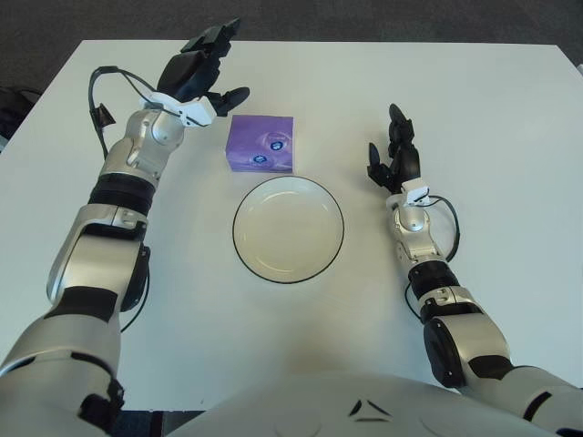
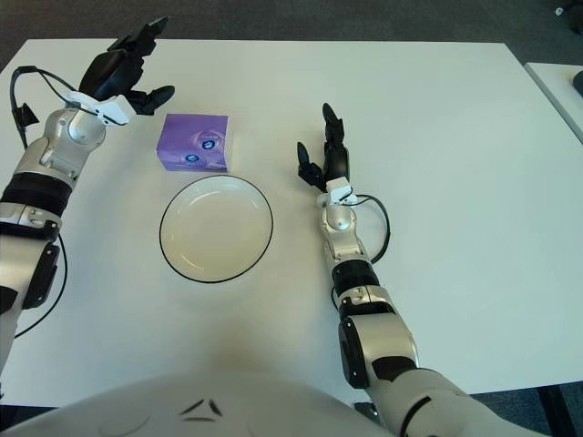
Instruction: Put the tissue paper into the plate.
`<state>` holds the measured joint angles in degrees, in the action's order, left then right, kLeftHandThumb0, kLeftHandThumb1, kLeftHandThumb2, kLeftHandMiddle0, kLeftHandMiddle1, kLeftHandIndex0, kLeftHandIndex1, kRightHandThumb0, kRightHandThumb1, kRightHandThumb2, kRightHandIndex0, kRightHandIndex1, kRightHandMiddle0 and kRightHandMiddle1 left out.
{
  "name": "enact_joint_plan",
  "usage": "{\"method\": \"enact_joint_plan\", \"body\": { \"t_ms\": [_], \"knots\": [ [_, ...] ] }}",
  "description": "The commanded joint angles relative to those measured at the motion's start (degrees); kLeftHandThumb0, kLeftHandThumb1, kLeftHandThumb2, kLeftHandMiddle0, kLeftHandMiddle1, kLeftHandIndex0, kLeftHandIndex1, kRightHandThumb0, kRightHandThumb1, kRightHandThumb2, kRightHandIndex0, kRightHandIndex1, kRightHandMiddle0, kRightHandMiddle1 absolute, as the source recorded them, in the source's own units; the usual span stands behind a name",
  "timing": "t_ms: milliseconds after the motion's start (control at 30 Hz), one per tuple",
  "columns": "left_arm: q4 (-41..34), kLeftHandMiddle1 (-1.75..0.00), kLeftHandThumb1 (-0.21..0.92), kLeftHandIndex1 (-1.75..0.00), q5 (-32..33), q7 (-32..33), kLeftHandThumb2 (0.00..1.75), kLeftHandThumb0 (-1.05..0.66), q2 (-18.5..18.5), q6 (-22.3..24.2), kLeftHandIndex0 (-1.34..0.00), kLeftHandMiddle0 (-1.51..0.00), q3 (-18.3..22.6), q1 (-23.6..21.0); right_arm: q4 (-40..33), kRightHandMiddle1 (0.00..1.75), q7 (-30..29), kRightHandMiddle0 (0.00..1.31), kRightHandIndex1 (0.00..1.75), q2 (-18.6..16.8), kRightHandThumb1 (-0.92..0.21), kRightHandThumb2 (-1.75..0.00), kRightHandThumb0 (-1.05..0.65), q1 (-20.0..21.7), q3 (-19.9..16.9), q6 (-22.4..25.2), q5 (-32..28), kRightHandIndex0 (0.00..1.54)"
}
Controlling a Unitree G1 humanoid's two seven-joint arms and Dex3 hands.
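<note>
Left hand [image 1: 205, 68] spread near purple tissue pack [image 1: 261, 144], white table [image 1: 510, 118], dark floor [image 1: 364, 18]

The tissue paper [image 1: 261, 144] is a small purple pack with a printed label on top, lying flat just to the right of the left hand's [image 1: 202, 71] spread fingertips [image 1: 239, 92], not touched by them. The plate [image 1: 288, 228] is round, white with a dark rim, empty, just nearer than the pack and left of the right hand's [image 1: 395, 157] fingers.

Bare table [image 1: 492, 109] around tissue pack [image 1: 261, 144] except at its near side, where the plate is
</note>
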<state>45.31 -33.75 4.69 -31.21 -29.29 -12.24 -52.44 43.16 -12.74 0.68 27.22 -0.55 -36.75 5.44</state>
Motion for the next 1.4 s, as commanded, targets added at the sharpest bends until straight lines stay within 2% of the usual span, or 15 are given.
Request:
{"method": "enact_joint_plan", "body": {
  "t_ms": [0, 267, 467, 600, 867, 1100, 1367],
  "knots": [
    [3.3, 0.00, 0.92, -0.28, -2.5, 1.3, 0.75, -0.90, -1.1, -2.2, 0.00, -0.16, -2.5, -2.8, 6.5, 0.33, -0.5, 0.00, 0.01, -2.1, -0.92, -0.59, -0.69, -7.5, 0.6, -1.1, 0.8, 0.25],
    [7.5, 0.00, 0.92, -0.28, -4.3, 2.0, 0.72, -0.89, -1.3, -5.5, 0.00, -0.16, -5.3, -4.6, 6.3, 0.34, -0.6, 0.00, 0.01, -2.2, -0.92, -0.57, -0.69, -7.7, 0.6, -1.3, 0.8, 0.26],
    [9.1, 0.00, 0.92, -0.26, -1.5, -6.6, 0.70, -0.89, -1.6, -7.4, 0.00, -0.13, -6.2, -5.1, 6.4, 0.35, -1.2, 0.00, 0.01, -2.1, -0.92, -0.55, -0.69, -7.9, 0.7, -1.5, 1.2, 0.26],
    [8.2, 0.00, 0.92, -0.30, 1.7, -16.9, 0.70, -0.91, -2.3, -6.7, 0.00, -0.12, -6.1, -5.6, 6.1, 0.35, -1.2, 0.00, 0.01, -2.1, -0.92, -0.54, -0.68, -8.1, 0.7, -1.2, 1.1, 0.26],
    [1.4, 0.00, 0.92, -0.34, 8.2, -35.7, 0.70, -0.97, -4.4, -0.3, 0.00, -0.09, -4.7, -6.1, 6.2, 0.33, -0.6, 0.00, 0.01, -2.0, -0.92, -0.51, -0.69, -8.3, 0.8, -1.1, 0.8, 0.26],
    [-2.2, 0.00, 0.92, -0.18, 11.2, -43.3, 0.58, -1.03, -5.4, 1.8, 0.00, -0.04, -4.2, -5.9, 6.2, 0.32, -0.4, 0.00, 0.01, -2.2, -0.92, -0.50, -0.69, -8.3, 0.8, -0.9, 0.8, 0.26],
    [-3.2, 0.00, 0.92, -0.03, 12.4, -47.8, 0.32, -1.05, -6.9, -1.4, 0.00, 0.00, -4.8, -6.6, 6.7, 0.32, -0.2, 0.00, 0.01, -2.4, -0.92, -0.50, -0.68, -8.1, 0.8, -0.6, 0.6, 0.26]
  ]
}}
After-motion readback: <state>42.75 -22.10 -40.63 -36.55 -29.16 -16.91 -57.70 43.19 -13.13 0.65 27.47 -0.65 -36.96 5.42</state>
